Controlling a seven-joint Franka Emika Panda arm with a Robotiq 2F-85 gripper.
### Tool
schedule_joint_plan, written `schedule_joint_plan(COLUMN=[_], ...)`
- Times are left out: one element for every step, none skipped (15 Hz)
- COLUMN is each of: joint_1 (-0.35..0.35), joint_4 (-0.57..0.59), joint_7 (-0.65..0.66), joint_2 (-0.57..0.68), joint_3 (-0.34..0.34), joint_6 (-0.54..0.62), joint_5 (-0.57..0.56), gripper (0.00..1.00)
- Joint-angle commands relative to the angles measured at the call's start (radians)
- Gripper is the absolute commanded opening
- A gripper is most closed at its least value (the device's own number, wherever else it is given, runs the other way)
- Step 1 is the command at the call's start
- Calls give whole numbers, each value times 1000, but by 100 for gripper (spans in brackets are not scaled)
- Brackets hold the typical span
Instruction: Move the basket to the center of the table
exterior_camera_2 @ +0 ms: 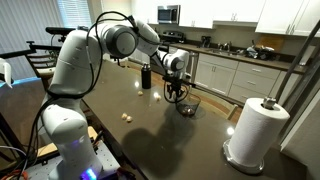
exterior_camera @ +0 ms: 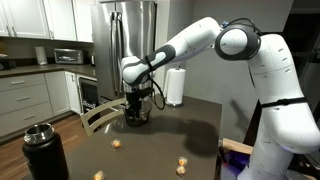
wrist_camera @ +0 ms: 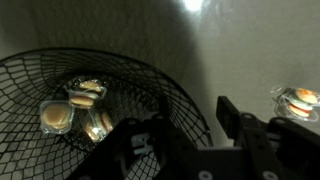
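A kitchen with white cabinets and a steel fridge [exterior_camera: 125, 35] is standing behind the dark table [exterior_camera: 190, 125]. In an exterior view the gripper [exterior_camera: 137, 102] is hanging directly over the basket [exterior_camera: 137, 116], which is sitting near the table's far edge; a black thermos [exterior_camera: 45, 150] is standing in the foreground. In an exterior view the basket [exterior_camera_2: 187, 104] is sitting between the thermos [exterior_camera_2: 146, 77] and a paper towel roll [exterior_camera_2: 255, 130]. In the wrist view the fingers [wrist_camera: 240, 125] are standing spread apart, straddling the basket's [wrist_camera: 60, 75] rim without clamping it, with tan pieces [wrist_camera: 55, 117] lying inside.
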Motion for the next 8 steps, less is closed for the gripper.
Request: schedule_joint_plan(joint_1=[-12,-12,-11,-11,-11,-9,-8,-6], joint_4=[16,13,10,6,5,0,-7,-13], joint_7=[-36,-35,-35,-34,-35,-34,-34,-33], joint_2=[5,2,-2,-7,-11,-20,-31,-45], joint_3=[4,3,2,1,1,0,0,-1], joint_6=[-2,0,2,2,3,6,8,9], joint_5=[4,2,1,-1,-3,-5,-9,-14], gripper=[22,16,9,8,5,5,2,4])
